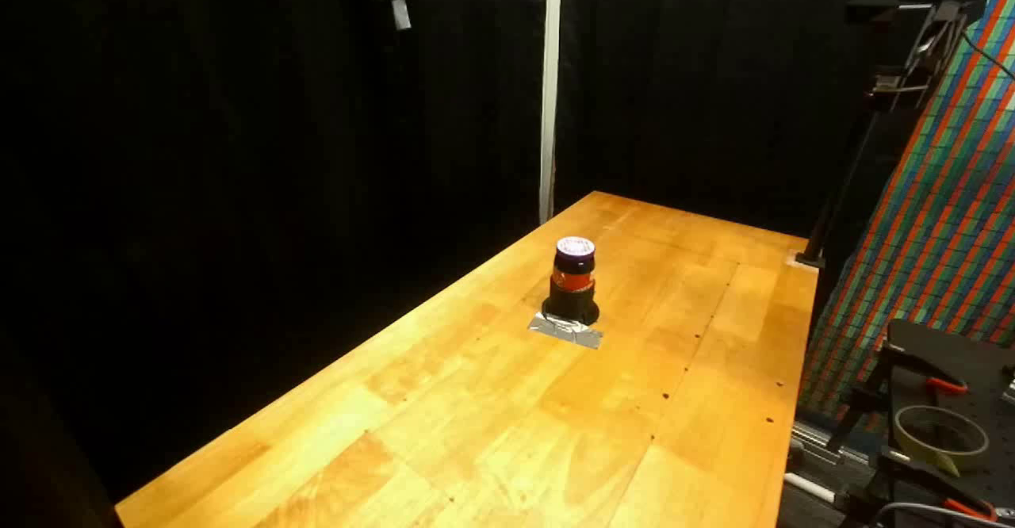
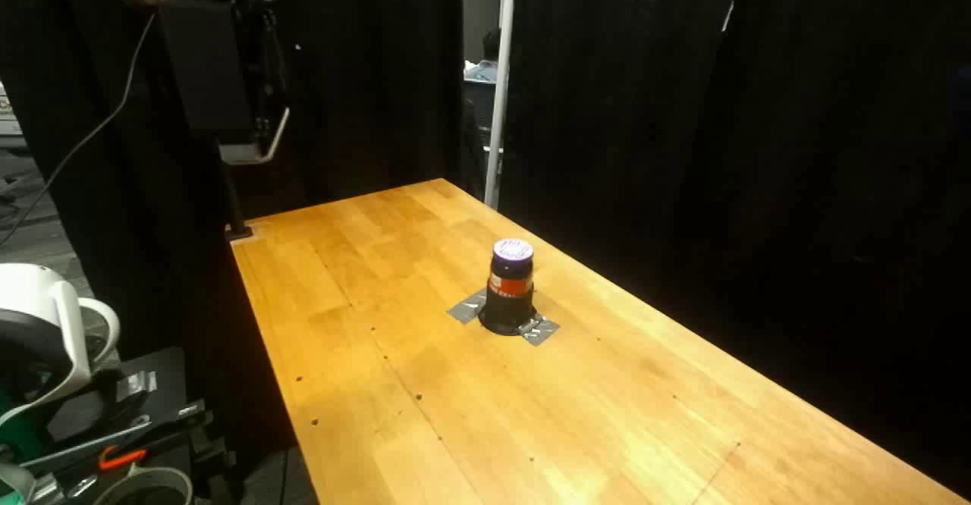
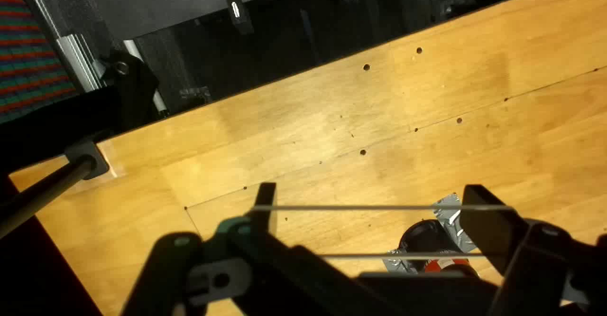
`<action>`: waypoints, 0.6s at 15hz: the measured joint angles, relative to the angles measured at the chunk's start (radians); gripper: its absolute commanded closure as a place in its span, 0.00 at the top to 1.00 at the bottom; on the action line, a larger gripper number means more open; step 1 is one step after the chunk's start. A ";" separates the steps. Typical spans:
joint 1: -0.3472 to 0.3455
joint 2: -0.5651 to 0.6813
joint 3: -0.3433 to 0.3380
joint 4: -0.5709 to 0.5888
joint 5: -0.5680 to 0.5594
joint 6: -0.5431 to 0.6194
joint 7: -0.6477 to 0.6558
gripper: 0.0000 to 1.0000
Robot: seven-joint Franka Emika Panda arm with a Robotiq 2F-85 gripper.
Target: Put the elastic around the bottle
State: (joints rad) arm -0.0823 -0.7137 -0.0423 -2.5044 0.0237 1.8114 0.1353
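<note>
Grainy wooden table (image 1: 492,377); squat bottle (image 2: 511,271) upright in black holder (image 2: 506,312); jaws apart, elastic (image 3: 379,208) taut between.

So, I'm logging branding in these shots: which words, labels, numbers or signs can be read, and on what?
None reads clearly.
Label on the bottle: lettering too blurred to read.
Bottle's lid: print too small to read.
Pale object, left edge of an exterior view: marking cut off, unreadable.

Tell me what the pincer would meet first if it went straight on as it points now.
Probably the wooden tabletop; the bottle, lower right in the wrist view, seems off that line, though depth is unclear.
</note>
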 measured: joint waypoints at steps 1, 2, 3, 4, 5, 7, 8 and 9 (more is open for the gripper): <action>0.000 -0.001 0.000 0.004 0.000 0.000 0.000 1.00; 0.000 -0.002 0.000 0.008 0.000 0.000 0.000 1.00; 0.000 -0.004 0.000 0.009 0.000 0.000 0.000 1.00; 0.000 -0.005 0.000 0.009 0.000 0.000 0.000 1.00; 0.000 -0.005 0.000 0.009 0.000 0.000 0.000 1.00; 0.001 0.002 0.000 0.007 0.000 0.000 -0.005 1.00; 0.003 0.015 0.000 0.009 0.000 0.003 -0.018 1.00; 0.008 0.040 -0.001 0.016 0.002 0.008 -0.039 1.00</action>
State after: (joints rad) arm -0.0741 -0.6736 -0.0431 -2.4883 0.0255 1.8198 0.0966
